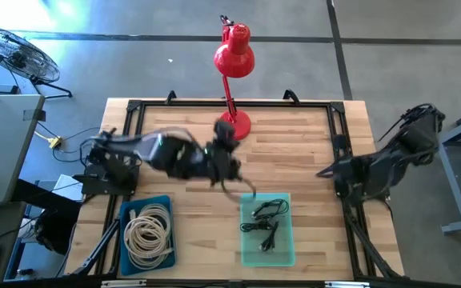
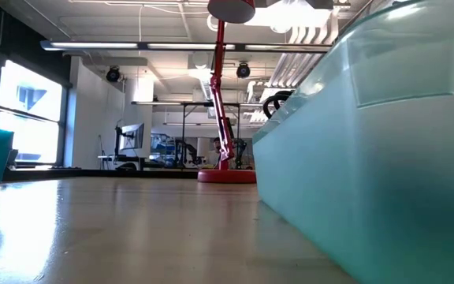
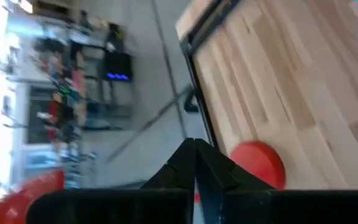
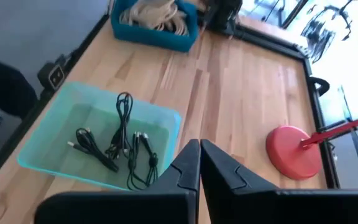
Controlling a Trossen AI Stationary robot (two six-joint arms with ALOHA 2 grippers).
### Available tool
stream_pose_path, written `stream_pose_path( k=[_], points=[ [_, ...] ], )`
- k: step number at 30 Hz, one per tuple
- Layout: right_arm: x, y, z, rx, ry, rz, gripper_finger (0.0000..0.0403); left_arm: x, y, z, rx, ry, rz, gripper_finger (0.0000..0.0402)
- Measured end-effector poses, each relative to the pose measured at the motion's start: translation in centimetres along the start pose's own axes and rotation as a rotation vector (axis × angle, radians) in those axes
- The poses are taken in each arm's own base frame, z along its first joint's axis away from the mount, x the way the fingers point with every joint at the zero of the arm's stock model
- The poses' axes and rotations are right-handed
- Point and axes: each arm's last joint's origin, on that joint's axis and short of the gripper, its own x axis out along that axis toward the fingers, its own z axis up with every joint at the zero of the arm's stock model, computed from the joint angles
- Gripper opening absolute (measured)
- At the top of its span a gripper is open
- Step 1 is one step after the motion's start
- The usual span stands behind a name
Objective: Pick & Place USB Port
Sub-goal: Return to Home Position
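The left gripper [image 3: 195, 146] was fully closed, its 2 fingers pressed together with nothing between them. It was raised over the middle of the surface [image 1: 294, 152], near the base of the red lamp [image 1: 234, 58]. The right gripper [image 4: 199, 149] was likewise closed and empty, with the right arm folded at the right edge of the surface. 2 bins stood along the edge of the surface opposite the lamp, apart from each other. The green bin [image 1: 285, 254] stood right of centre and held the black USB cables [image 1: 264, 224], which lay loose on its floor. About 3 showed in the right wrist view, but they overlapped and the exact number could not be told. The blue bin [image 1: 123, 236] stood toward the left and held coiled beige cable [image 1: 149, 232]; the number of cables in that coil could not be told. 1 lamp stood at the far middle of the surface.
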Motion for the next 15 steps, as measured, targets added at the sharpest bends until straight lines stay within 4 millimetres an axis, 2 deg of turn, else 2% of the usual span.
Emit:
stream_pose_path(
  k=[3, 7, 12, 15],
  points=[
    [-1.6, -1.4, -1.8, 0.036, -0.057, -0.014, 0.0002, 0.8, 2.1, -3.0, -0.041, 0.061, -0.047, 0.0001],
    [-2.9, -2.8, -5.4, 0.11, -0.135, -0.007, 0.0001, 2.0, 4.1, -6.2, -0.123, 0.1, -0.097, 0.0],
    [-3.0, -3.7, -10.6, 0.202, -0.252, 0.021, 0.0001, 5.3, 3.5, -8.6, -0.137, 0.107, -0.209, 0.0],
    [-2.7, -3.8, -12.6, 0.25, -0.353, 0.076, 0.0001, 6.9, 2.6, -9.8, -0.157, 0.034, -0.266, 0.0]
  ],
)
